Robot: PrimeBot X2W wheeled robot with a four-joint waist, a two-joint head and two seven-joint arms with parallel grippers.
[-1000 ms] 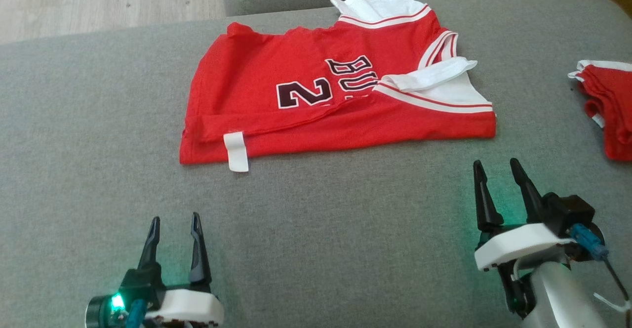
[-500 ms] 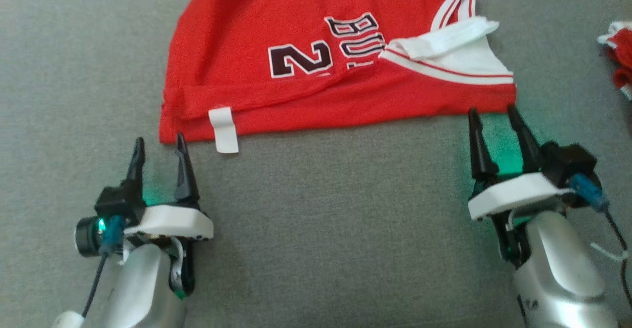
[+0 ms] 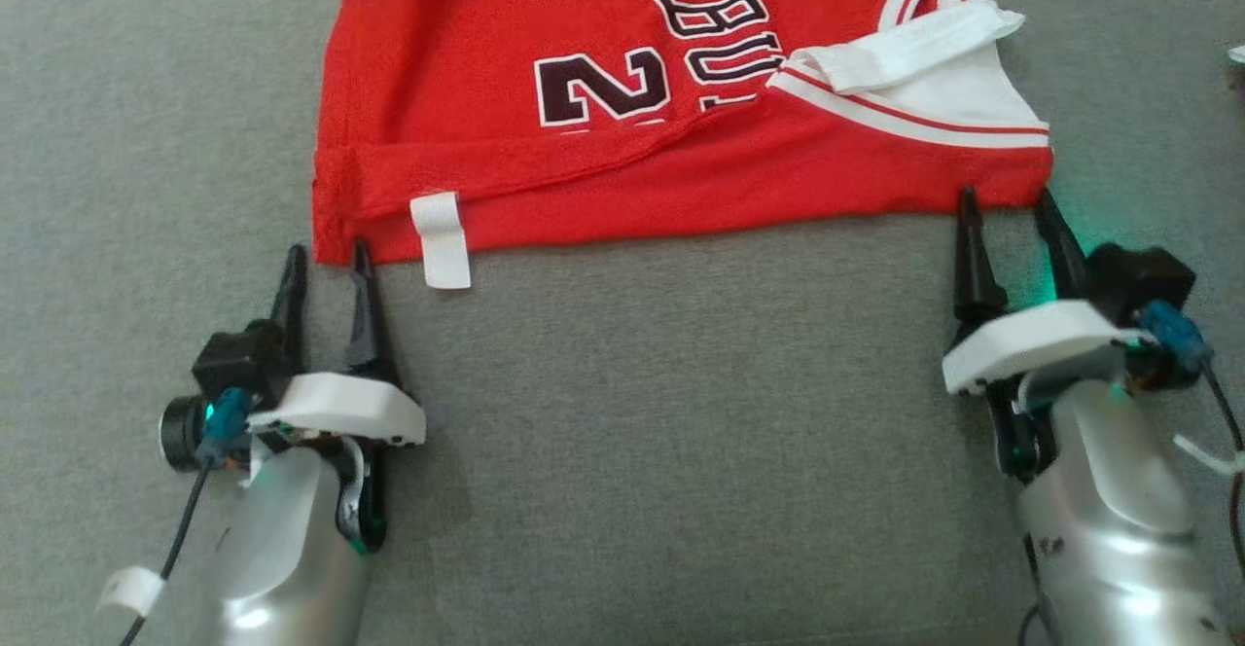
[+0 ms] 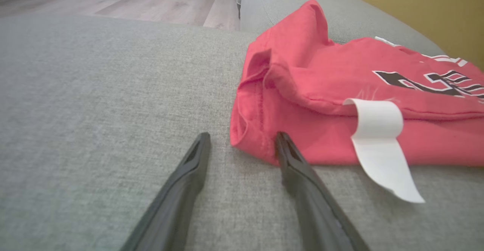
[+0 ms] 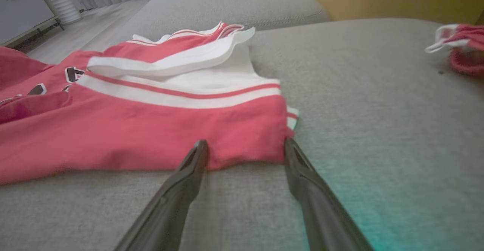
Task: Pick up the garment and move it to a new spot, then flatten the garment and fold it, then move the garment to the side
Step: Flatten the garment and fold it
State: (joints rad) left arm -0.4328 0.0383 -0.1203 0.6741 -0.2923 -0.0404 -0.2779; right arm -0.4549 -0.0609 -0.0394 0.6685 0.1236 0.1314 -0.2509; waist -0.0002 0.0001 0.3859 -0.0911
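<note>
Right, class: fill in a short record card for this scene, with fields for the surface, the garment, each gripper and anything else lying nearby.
Surface: grey sofa cushion
Garment: red jersey, lying partly folded, with a white tag at its near hem
Left arm: left gripper open, fingertips at the jersey's near left corner
Right arm: right gripper open, fingertips at the near right corner
Nearby: second red garment, lying apart to the right

garment (image 3: 603, 189): red sleeveless jersey, white striped trim, dark "2" and "BU" lettering
state: folded over lengthwise, fairly flat, white tag (image 3: 443, 237) hanging past near hem
place: on grey cushion (image 3: 681, 432)
</note>
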